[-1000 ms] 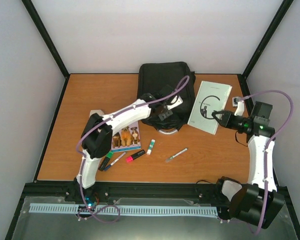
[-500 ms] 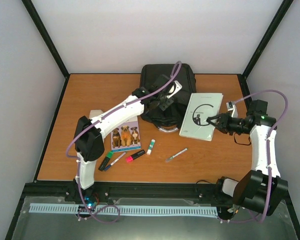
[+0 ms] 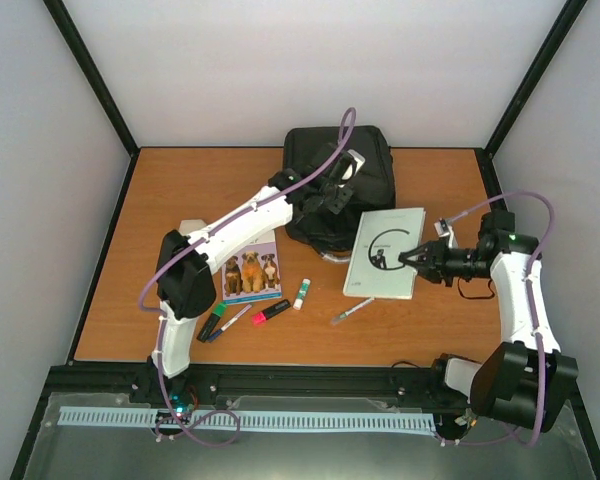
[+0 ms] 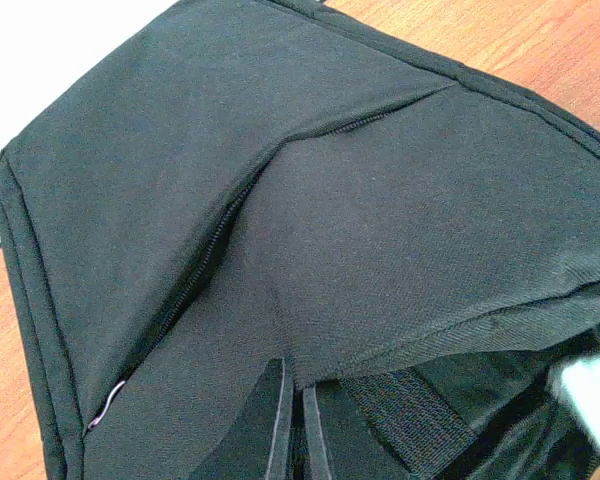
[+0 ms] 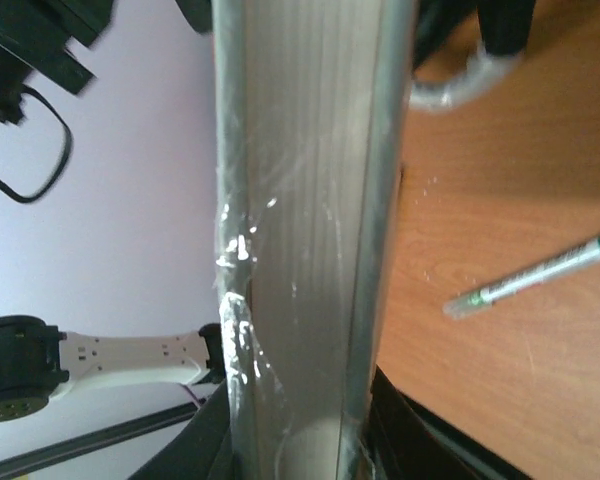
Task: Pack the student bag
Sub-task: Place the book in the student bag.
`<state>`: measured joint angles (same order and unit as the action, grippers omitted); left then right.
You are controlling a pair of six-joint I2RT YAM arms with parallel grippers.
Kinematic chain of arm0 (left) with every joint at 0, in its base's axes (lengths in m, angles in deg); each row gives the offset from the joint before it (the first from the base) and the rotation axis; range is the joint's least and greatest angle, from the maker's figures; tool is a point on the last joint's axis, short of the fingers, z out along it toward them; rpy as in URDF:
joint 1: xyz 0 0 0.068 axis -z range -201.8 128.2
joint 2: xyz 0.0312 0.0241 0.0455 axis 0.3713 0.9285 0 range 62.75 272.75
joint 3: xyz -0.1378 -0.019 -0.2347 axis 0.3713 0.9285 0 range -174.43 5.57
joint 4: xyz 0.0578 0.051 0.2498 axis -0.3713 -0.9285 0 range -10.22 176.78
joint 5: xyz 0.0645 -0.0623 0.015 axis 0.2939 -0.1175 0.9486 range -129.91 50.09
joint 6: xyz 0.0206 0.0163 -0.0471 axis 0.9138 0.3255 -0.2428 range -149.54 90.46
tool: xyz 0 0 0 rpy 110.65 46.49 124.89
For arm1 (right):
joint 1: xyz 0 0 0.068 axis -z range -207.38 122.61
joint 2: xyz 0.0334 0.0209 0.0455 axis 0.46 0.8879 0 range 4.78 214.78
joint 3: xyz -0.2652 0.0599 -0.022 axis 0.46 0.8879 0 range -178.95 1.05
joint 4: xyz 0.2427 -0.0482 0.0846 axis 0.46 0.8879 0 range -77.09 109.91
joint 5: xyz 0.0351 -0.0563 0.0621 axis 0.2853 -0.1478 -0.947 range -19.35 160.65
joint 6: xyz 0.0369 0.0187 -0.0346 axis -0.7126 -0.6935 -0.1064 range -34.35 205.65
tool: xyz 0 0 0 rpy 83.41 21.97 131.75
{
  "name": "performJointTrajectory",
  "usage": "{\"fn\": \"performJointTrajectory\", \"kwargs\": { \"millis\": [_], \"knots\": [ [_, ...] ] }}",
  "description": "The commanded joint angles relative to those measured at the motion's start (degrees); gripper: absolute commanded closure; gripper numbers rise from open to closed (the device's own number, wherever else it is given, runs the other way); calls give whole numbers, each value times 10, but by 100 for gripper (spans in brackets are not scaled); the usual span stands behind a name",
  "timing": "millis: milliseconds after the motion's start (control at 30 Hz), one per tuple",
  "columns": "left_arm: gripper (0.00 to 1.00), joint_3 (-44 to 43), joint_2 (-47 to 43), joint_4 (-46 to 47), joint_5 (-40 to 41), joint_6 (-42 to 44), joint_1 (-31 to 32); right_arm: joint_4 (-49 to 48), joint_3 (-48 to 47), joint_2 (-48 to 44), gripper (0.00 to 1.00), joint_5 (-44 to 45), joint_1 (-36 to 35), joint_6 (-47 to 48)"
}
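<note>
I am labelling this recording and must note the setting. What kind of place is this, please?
Most likely a lab test booth, not a classroom: a wooden table boxed in by plain white walls, two robot arms mounted on a metal rail, and a backpack, book and pens laid out.

White book (image 3: 385,253) leftward, now nearer the student bag (image 3: 372,158)

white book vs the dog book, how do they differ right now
The white book has a plain cover with a black curved mark; the dog book shows dogs in colour. The white book is clamped in the right gripper; the dog book lies flat on the table. The white book looks larger. Both are outside the student bag.
</note>
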<state>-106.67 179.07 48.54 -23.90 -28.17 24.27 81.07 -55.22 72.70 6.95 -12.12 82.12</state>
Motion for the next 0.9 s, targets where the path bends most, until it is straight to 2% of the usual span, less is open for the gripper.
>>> {"fn": "performJointTrajectory", "kwargs": {
  "millis": [0, 233, 367, 500, 700, 867],
  "knots": [
    [99, -21, -5, 49, -20, -32, -1, 23, 34, -25, 97, -17, -21, -14],
    [99, -20, -3, 57, -36, -46, 0, 9, 73, -23, 97, -39, -59, -28],
    [99, 3, -18, 76, -58, -49, 0, -67, 83, 6, 97, -75, -92, -58],
    [99, 10, -21, 78, -71, -39, 0, -120, 55, 51, 97, -98, -134, -56],
    [99, 27, -42, 92, -94, -48, 0, -93, -29, 127, 97, -98, -153, 14],
    [99, 18, -53, 80, -88, -37, 0, -123, -43, 186, 97, -122, -160, 8]
  ]
}}
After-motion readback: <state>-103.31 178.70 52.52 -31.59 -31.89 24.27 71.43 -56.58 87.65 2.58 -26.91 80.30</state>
